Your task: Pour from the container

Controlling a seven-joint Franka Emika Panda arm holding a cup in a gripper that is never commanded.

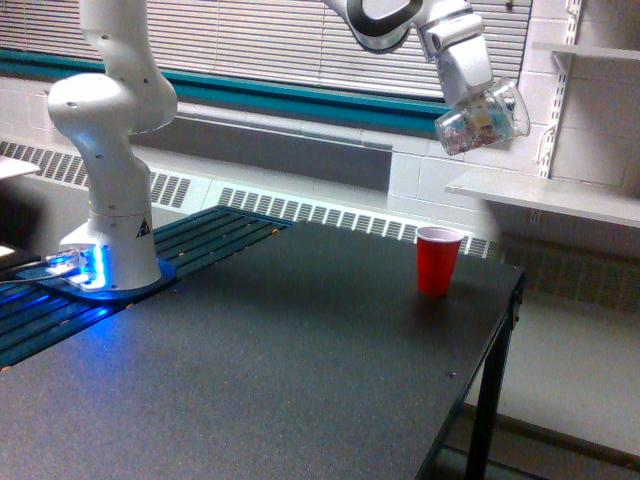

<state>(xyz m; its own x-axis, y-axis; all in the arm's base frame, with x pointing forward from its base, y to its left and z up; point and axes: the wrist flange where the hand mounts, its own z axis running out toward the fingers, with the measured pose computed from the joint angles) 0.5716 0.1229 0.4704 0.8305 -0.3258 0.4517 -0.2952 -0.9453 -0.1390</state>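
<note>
A small clear container (470, 127) with multicoloured bits showing through its wall hangs high at the exterior view's upper right. It is tipped over, its mouth pointing down and to the left. My gripper (490, 108) is shut on it, the fingers mostly hidden by the clear wall. An opaque red cup (438, 260) stands upright on the black table (300, 380), well below the container and slightly left of it. No bits are visibly falling.
My arm's white base (108, 230) stands at the table's left with a blue glow at its foot. The table's right edge (495, 360) drops off close to the red cup. A white shelf (545, 195) juts from the wall at the right.
</note>
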